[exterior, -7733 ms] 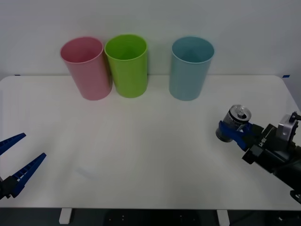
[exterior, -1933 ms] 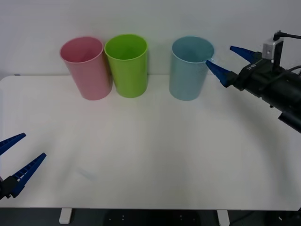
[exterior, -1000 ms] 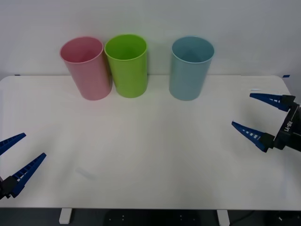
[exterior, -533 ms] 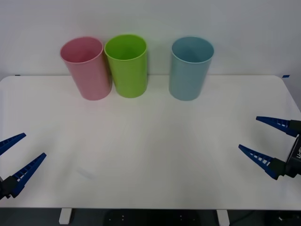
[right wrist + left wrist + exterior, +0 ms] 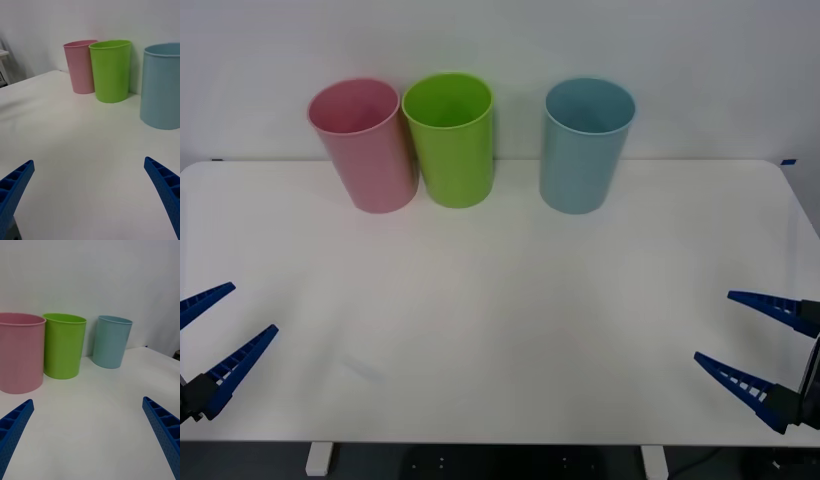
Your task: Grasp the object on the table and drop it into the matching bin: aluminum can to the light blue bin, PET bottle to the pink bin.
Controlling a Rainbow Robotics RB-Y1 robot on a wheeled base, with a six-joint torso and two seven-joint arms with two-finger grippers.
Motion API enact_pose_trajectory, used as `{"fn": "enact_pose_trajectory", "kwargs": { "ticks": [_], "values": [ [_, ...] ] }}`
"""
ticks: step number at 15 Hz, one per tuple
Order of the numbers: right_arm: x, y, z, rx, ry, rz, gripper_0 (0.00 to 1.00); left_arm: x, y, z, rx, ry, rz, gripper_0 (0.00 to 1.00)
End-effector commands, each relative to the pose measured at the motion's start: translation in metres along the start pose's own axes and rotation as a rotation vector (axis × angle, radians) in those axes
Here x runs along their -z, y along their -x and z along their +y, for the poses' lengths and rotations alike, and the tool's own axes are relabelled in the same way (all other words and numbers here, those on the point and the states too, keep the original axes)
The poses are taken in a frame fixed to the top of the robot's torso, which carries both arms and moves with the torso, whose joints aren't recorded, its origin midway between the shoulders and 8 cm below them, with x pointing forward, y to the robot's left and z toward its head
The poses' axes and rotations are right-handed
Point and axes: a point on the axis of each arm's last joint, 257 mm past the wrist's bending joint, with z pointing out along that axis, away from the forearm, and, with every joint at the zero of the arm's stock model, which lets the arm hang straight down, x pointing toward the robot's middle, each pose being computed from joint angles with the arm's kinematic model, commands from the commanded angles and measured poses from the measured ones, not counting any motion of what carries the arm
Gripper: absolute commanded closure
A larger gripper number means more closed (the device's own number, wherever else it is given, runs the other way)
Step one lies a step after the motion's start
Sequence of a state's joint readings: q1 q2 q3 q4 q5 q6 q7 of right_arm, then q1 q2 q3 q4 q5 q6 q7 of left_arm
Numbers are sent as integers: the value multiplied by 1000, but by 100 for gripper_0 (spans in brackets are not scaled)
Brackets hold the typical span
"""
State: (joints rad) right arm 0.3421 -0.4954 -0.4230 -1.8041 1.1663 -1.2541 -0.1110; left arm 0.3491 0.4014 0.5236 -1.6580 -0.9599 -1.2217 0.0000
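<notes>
Bins are standing upright along the far bench [image 5: 500, 300] edge, pink bin [image 5: 365, 145], lime green bin [image 5: 450, 138] and light blue bin [image 5: 585, 145], while right hand [image 5: 763, 350] and left hand [image 5: 215, 345] are hovering spread and empty at the near corners, the aluminum can presumably lying inside a bin.

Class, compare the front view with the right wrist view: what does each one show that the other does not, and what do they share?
Front view only: the open left gripper at the near left edge, plus the table's full outline.

Right wrist view only: the bins seen from the side, low over the table.

Shared: the right gripper's open fingers, the pink bin, the lime green bin, the light blue bin and the white table.
</notes>
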Motion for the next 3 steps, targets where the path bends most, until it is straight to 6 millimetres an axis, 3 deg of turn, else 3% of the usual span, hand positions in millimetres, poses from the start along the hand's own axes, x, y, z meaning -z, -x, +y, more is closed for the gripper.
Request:
{"fn": "enact_pose_trajectory", "kwargs": {
  "ticks": [1, 3],
  "values": [
    [1, -2, 2, -8, 2, 3, 0, 0, 0, 0, 0, 0, 0, 0],
    [1, -2, 2, -8, 2, 3, 0, 0, 0, 0, 0, 0, 0, 0]
  ]
}}
